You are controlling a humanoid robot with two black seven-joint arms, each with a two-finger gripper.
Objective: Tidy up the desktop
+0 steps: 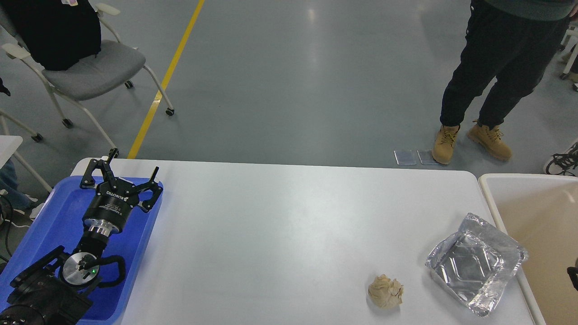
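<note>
The white desktop fills the lower part of the head view. A crumpled beige paper ball lies on it near the front right. A crinkled foil tray lies to its right, at the desktop's right edge. My left gripper is open and empty, over the far end of the blue tray at the left. A small dark part of my right arm shows at the right edge over the bin; its fingers cannot be made out.
A beige bin with a white rim stands against the desktop's right side. A person in tan boots stands beyond the far right corner. A grey chair is at the far left on the floor.
</note>
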